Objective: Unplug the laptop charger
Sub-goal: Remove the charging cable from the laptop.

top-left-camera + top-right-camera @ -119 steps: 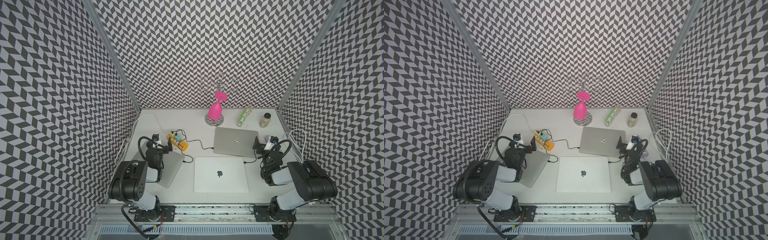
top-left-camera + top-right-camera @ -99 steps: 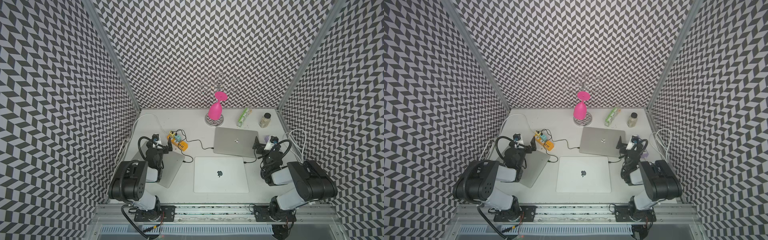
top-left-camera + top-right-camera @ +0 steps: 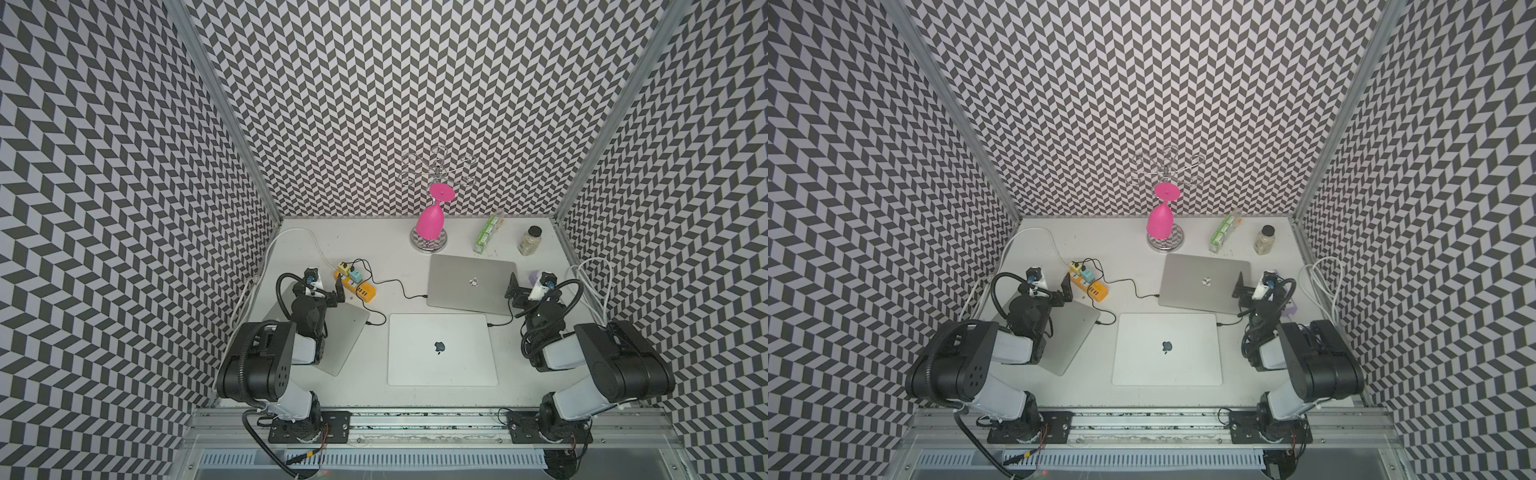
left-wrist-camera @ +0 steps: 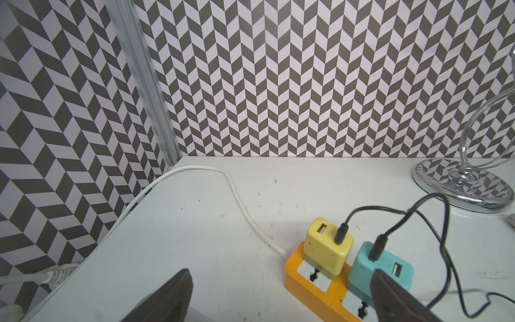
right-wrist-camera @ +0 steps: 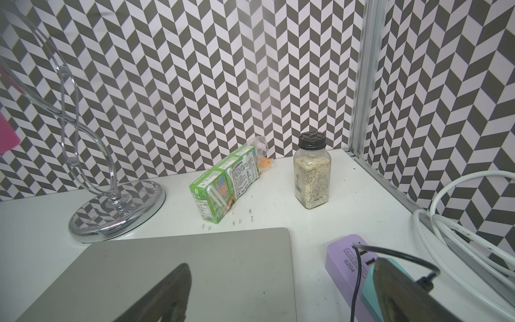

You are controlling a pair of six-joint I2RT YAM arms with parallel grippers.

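An orange power strip (image 3: 362, 291) at the left carries a yellow charger (image 4: 328, 248) and a teal charger (image 4: 379, 267), each with a black cable plugged in. One cable reaches the back grey laptop (image 3: 469, 282), another the left grey laptop (image 3: 345, 332). The white laptop (image 3: 440, 349) has a cable in its right side that runs toward a purple strip (image 5: 345, 259) with a teal charger (image 5: 370, 290). My left gripper (image 4: 280, 271) is open just before the orange strip. My right gripper (image 5: 285, 263) is open over the back laptop's right edge, beside the purple strip.
A pink glass (image 3: 430, 222) hangs upside down on a chrome stand (image 5: 111, 212) at the back. A green carton pack (image 5: 223, 189) and a spice jar (image 5: 312, 172) stand back right. White cables (image 3: 590, 282) coil along the right wall, and another white cable (image 4: 237, 195) feeds the orange strip.
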